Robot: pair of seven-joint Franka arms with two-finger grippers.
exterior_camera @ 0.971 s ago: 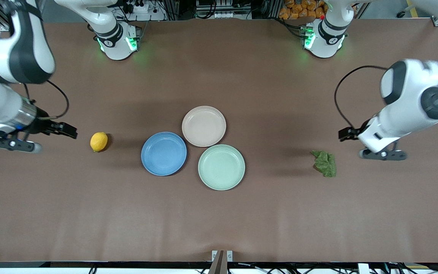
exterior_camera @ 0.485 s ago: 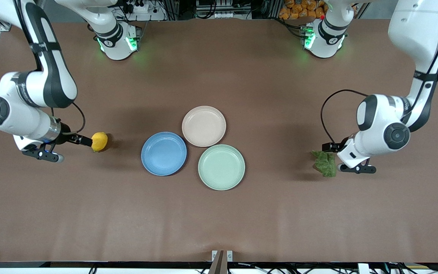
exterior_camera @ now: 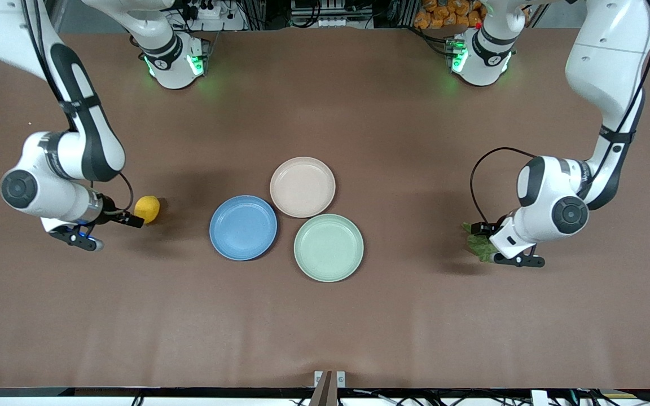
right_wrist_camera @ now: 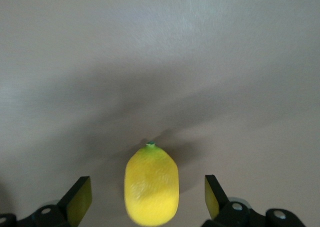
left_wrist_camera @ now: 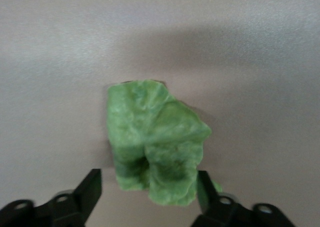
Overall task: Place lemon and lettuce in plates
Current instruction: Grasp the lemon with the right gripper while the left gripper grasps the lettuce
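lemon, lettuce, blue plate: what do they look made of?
Lemon: probably plastic or foam; smooth, even matte yellow, tiny green tip. Lettuce: likely soft plastic or rubber; thick, moulded-looking folds with a waxy sheen. Blue plate: probably plastic or melamine, maybe glazed ceramic; uniform colour, soft satin rim highlight. None can be confirmed by look alone.

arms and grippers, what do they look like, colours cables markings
Both arms are glossy white with black joint bands and round grey joint caps. A black cable loops at each wrist. The left gripper and right gripper have black fingers. Both bases glow green.
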